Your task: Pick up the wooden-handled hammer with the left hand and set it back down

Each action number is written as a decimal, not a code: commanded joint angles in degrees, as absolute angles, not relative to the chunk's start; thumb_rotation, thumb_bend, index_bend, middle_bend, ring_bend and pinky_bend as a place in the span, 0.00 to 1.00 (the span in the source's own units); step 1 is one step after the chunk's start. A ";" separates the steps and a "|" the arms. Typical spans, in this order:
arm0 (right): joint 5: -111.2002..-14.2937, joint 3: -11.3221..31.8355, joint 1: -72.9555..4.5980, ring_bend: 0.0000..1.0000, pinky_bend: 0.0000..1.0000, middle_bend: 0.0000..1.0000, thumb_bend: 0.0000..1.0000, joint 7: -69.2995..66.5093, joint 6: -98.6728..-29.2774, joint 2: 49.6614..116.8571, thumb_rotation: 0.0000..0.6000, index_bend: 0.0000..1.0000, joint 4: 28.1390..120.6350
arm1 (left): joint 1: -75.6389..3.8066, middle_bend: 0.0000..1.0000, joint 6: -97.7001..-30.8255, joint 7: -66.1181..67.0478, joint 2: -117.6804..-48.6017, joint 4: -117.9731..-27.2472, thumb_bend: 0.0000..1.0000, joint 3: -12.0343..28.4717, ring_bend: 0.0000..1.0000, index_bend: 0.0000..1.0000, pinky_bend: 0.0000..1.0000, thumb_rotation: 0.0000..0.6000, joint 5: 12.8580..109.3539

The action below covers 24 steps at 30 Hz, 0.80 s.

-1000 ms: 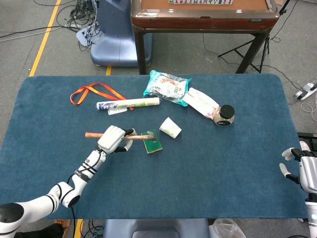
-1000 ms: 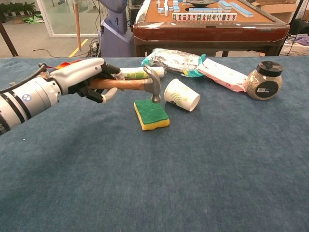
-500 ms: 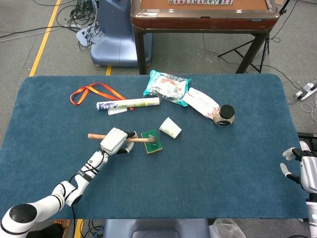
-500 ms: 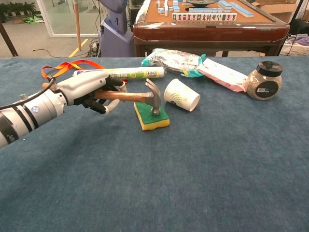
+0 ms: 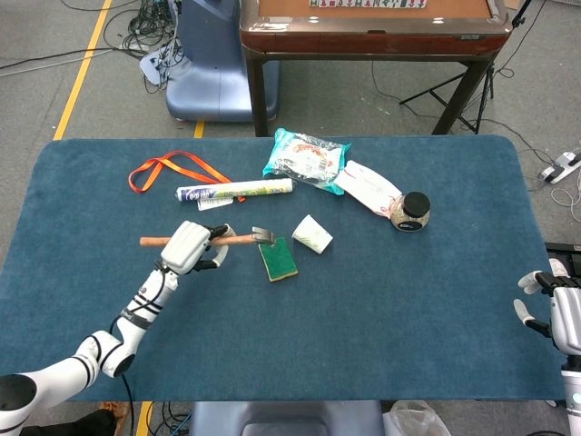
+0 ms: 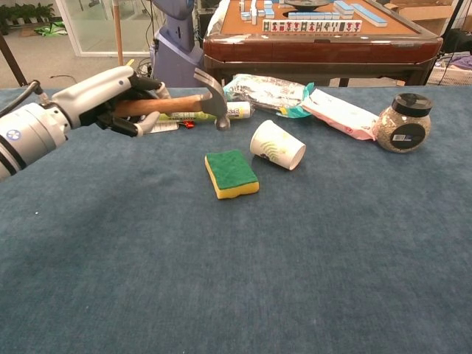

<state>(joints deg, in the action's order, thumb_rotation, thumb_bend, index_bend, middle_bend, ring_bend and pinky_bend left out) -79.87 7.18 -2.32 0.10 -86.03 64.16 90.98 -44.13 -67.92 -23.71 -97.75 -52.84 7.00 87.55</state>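
The left hand (image 6: pixel 103 99) had its fingers wrapped round the wooden handle of the hammer (image 6: pixel 181 103), which hung level above the cloth with its head at three o'clock of the hand. The sponge (image 6: pixel 231 174) lay just past the head, towards five o'clock, with the paper cup (image 6: pixel 277 145) beyond at three. The right hand (image 5: pixel 554 309) rested at the table's edge, fingers apart and empty. Judged from this, the pick-up was done; only the setting down was left

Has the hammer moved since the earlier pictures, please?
Yes. The hammer has risen and shifted left: its head rested on the sponge half a second ago and now hangs clear, up-left of it.
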 commanded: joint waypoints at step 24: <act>-80.40 6.88 -2.49 0.47 0.42 0.52 0.26 0.12 -85.77 64.23 1.00 0.49 91.08 | -40.39 0.70 -63.57 -22.93 -101.17 -40.88 0.67 1.84 0.60 0.63 0.73 1.00 87.92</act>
